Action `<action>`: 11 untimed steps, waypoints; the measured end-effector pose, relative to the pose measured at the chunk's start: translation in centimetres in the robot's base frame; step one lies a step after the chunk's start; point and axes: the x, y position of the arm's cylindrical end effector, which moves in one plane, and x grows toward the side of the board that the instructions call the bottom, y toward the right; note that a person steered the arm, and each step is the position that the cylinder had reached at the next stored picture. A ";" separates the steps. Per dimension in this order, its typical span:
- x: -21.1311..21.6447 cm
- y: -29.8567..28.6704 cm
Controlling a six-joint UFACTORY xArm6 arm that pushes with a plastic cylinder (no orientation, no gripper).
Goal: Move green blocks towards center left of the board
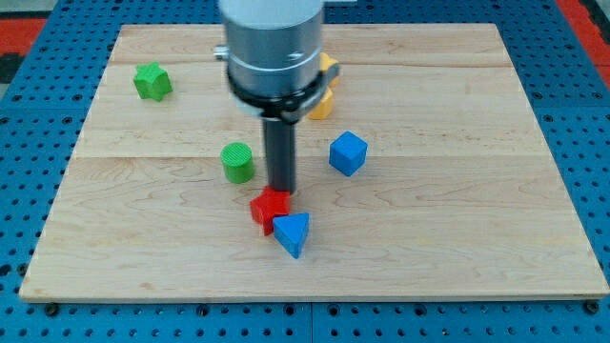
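My tip (282, 190), a bare rod holding nothing, touches the top edge of the red block (269, 208). The green cylinder (237, 162) stands just to its left; the green star-shaped block (152, 82) sits far up-left. 2 blue blocks flank it: cube (348, 152) up-right, wedge (293, 233) below.

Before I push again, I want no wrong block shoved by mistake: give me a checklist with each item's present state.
1. My tip clear of non-target blocks: not ok, it sits at the red block.
2. Green cylinder free to slide toward the view's left: ok.
3. Green star-like block on the board: ok.
4. Blue cube out of the path: ok.
5. Yellow blocks fully visible: cannot tell, the arm hides them.
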 end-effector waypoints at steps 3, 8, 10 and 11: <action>-4.5 -0.9; -8.1 1.9; -11.7 -7.7; -13.5 -13.2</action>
